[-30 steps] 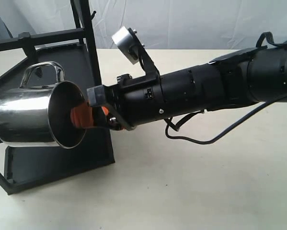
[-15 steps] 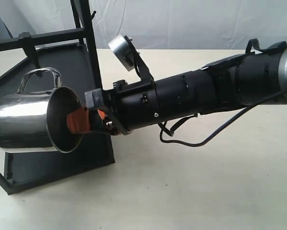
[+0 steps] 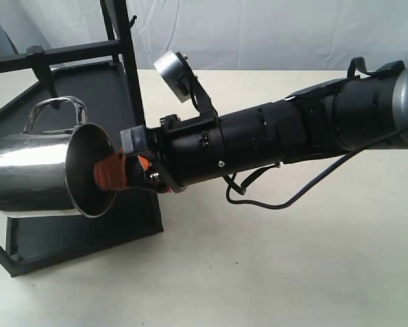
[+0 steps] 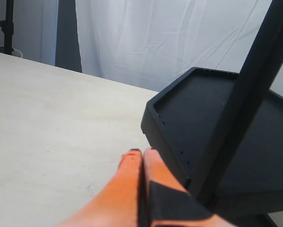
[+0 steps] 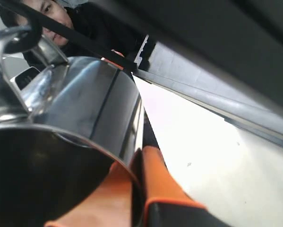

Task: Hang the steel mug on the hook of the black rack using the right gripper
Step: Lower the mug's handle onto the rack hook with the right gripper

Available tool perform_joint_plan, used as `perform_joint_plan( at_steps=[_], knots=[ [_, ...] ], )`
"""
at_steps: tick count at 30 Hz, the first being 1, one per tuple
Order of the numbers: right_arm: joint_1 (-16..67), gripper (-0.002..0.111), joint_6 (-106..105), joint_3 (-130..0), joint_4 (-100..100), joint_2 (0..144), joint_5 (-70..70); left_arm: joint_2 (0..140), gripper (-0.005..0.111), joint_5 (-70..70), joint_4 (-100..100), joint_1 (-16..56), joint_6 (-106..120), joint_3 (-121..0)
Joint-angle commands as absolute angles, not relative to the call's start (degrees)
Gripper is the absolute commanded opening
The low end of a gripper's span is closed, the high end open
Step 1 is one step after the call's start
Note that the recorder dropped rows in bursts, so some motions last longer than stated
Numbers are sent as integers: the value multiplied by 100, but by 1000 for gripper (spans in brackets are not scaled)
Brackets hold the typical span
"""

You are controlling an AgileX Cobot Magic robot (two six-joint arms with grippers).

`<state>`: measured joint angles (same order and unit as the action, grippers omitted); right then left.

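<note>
The steel mug (image 3: 33, 174) hangs on its side in the air at the left of the exterior view, mouth toward the arm, looped handle (image 3: 54, 109) on top. My right gripper (image 3: 114, 172) is shut on the mug's rim, one orange finger inside and one outside; the right wrist view shows the mug (image 5: 84, 104) wall pinched between the fingers (image 5: 155, 179). The hook (image 3: 43, 68) points down from the black rack (image 3: 130, 75) crossbar, its tip just above the handle. My left gripper (image 4: 141, 153) is shut and empty beside a rack (image 4: 198, 109) shelf.
The rack's lower shelf (image 3: 81, 231) stands on the pale table (image 3: 292, 259) under the mug. A thin small prong (image 3: 132, 19) sticks out of the upright post. A cable (image 3: 285, 197) loops below the right arm. White cloth hangs behind.
The right gripper moved the mug slightly left and down, close under the hook, and kept it nearly level. Over the last half second it barely moved.
</note>
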<state>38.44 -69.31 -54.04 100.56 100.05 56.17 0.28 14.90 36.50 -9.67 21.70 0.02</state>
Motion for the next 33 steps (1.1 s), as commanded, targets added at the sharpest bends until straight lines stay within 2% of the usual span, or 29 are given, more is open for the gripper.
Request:
perform_joint_plan(
  at_steps=[1,25,27,31,33],
  knots=[
    [3829,-1,-6897,-5405,9995,10038,5405,0,2,1460,3687,-967,2180,0],
    [3829,-1,-6882,-5405,9995,10038,5486,0,2,1460,3675,-967,2180,0],
    [3829,7,-6818,-5405,9995,10038,5486,0,2,1460,3675,-967,2180,0],
    [3829,33,-6726,-5405,9995,10038,5486,0,2,1460,3675,-967,2180,0],
    [3829,36,-6726,-5405,9995,10038,5486,0,2,1460,3675,-967,2180,0]
  ],
)
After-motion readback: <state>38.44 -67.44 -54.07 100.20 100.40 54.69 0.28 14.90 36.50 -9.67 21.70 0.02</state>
